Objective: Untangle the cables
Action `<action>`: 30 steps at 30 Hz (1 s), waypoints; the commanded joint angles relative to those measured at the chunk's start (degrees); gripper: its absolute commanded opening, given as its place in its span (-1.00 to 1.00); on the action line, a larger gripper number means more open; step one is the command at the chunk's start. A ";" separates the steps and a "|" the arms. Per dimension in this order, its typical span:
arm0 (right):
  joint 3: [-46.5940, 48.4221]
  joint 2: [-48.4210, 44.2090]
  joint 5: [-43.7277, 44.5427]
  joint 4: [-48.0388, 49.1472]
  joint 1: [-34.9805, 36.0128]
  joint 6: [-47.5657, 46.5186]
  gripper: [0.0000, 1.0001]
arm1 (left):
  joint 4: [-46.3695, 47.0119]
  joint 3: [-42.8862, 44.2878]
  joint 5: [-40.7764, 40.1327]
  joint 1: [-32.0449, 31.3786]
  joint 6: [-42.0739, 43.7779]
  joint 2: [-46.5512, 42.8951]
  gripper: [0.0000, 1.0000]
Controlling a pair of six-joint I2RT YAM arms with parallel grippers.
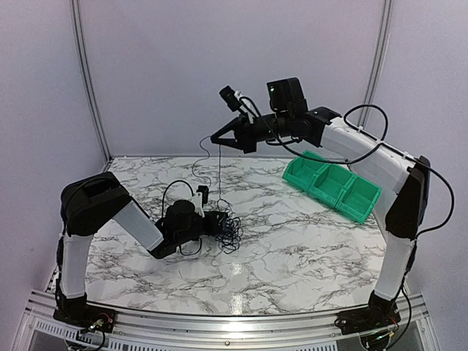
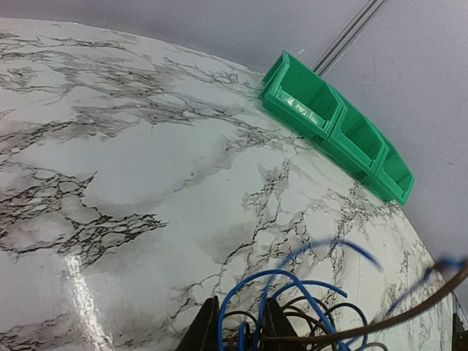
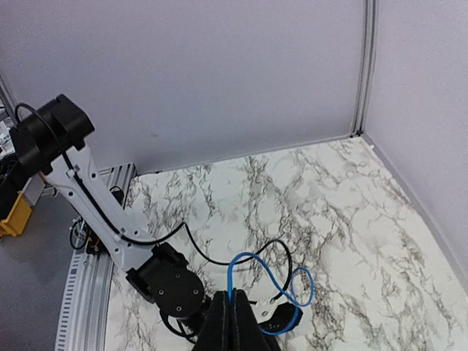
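The cables (image 1: 231,232) lie as a small wad of thin blue and black loops on the marble table (image 1: 292,241), left of centre. My left gripper (image 1: 216,221) rests low on the table at the wad. In the left wrist view it (image 2: 241,325) is closing on blue wires (image 2: 292,281) and dark wires that pass between its fingers. My right gripper (image 1: 213,139) is raised high above the wad. A thin strand (image 1: 221,179) hangs from it down to the wad. In the right wrist view it (image 3: 235,294) is shut on a blue wire (image 3: 252,257) that loops away from its tips.
A row of three green bins (image 1: 333,185) stands at the back right of the table and also shows in the left wrist view (image 2: 336,124). The left arm (image 3: 95,212) shows below the right gripper. White walls enclose the table on the back and sides.
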 commanded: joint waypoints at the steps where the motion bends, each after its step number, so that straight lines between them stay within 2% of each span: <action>1: 9.55 -1.74 -3.22 -0.73 -2.77 0.39 -1.00 | 2.27 2.82 2.32 -1.34 -2.61 3.58 -0.65; 3: 13.11 -1.01 -3.37 -0.98 -3.32 0.36 -1.00 | 2.24 3.43 4.30 -1.76 -3.24 4.81 -0.75; 10: 25.77 -0.34 -3.97 -2.07 -7.05 -0.49 -1.00 | 2.29 2.75 5.18 -2.34 -5.02 5.77 -0.88; 18: 28.07 -4.07 -5.14 -0.34 -15.90 1.93 -1.00 | 1.70 3.03 5.53 -2.31 -6.13 6.01 -0.92; 22: 25.98 -6.59 -4.43 -0.11 -20.04 2.36 -1.00 | 1.57 2.80 4.96 -2.31 -6.44 5.63 -0.92; 27: 18.11 -10.32 -3.58 2.54 -24.34 4.03 -1.00 | 1.59 0.46 3.84 -2.31 -6.04 2.98 -0.91; 30: 10.82 -13.03 -2.59 4.87 -26.37 4.05 -1.00 | 1.57 -1.77 3.65 -2.31 -3.95 -0.32 -0.78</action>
